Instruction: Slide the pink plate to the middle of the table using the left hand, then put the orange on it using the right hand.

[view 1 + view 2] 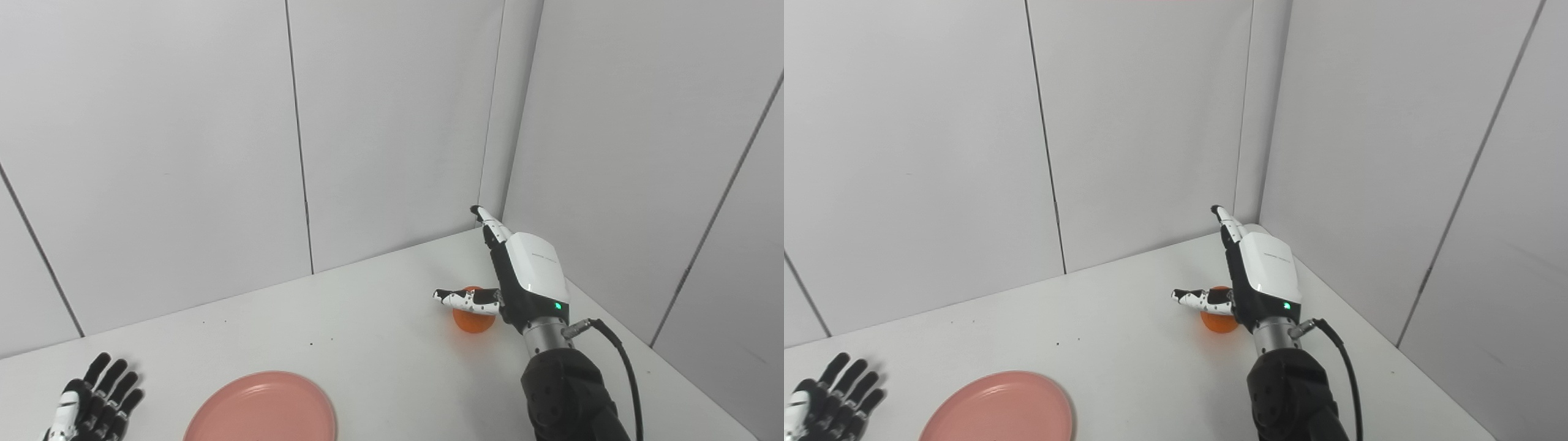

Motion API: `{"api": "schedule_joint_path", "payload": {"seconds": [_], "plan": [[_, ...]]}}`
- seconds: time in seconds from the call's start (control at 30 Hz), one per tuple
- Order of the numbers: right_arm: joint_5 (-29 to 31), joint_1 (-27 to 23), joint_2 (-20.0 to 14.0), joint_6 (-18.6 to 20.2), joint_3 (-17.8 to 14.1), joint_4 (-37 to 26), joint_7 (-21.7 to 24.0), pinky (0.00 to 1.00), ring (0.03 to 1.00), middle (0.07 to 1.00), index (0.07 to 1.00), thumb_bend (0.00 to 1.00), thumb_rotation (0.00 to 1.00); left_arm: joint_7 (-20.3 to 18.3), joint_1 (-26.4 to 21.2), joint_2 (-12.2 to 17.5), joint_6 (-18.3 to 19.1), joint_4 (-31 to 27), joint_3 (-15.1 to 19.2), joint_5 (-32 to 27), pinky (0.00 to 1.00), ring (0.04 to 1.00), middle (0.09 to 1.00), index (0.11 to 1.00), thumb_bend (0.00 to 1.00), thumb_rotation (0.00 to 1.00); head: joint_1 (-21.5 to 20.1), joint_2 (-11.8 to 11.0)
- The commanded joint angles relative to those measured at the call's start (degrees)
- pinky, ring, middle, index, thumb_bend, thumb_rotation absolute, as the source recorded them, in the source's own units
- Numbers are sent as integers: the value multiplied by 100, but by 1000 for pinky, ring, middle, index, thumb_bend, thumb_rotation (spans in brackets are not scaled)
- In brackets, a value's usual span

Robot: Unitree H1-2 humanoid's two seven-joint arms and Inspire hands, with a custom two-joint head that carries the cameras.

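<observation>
Fingers [490, 223] of my right hand [520, 275] spread open over orange [473, 321] near table's [367, 331] far right corner; should wrap fully before lifting. Left hand [92, 398] open, empty, beside plate [263, 407].

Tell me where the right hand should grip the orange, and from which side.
Probably around the widest part of the orange, coming down from above. It is a small round ball sitting on the bare table, so no side is favoured. The right hand is open above it, thumb across the near top, fingers stretched past. Lower it, then close fingers and thumb on opposite sides.
</observation>
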Motion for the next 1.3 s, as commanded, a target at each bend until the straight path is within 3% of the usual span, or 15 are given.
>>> {"api": "schedule_joint_path", "payload": {"seconds": [0.0,0.17,0.2,0.27,0.6,0.93,1.27], "plan": [[-13,-56,-83,3,-82,-92,16,729,843,904,917,866,385,-23,131,28,164,142,-13,-14,969,966,971,955,390,975,-3,4],[-54,-46,-38,8,-204,-48,225,748,864,916,929,871,396,50,149,-7,316,-63,-12,-53,971,966,970,953,370,998,87,168],[-89,-49,-32,9,-245,-54,311,747,865,918,929,870,398,85,157,-18,373,-141,-17,-45,975,969,972,955,362,999,188,320],[-159,-55,-27,11,-319,-50,464,735,862,920,928,872,410,143,162,-41,457,-245,-12,-45,992,978,979,961,334,1000,240,396],[-103,-6,-42,8,-388,159,627,713,865,930,937,893,417,134,158,-55,463,-237,40,-128,978,951,950,933,300,1000,376,602],[-86,-97,-82,9,-361,478,625,766,895,938,944,895,433,98,154,-23,442,-225,2,-160,967,943,944,931,316,1000,403,702],[72,-303,-247,2,-292,853,391,729,871,924,937,913,438,113,187,-14,446,-296,-42,-140,964,940,941,931,326,1000,442,726]]}}
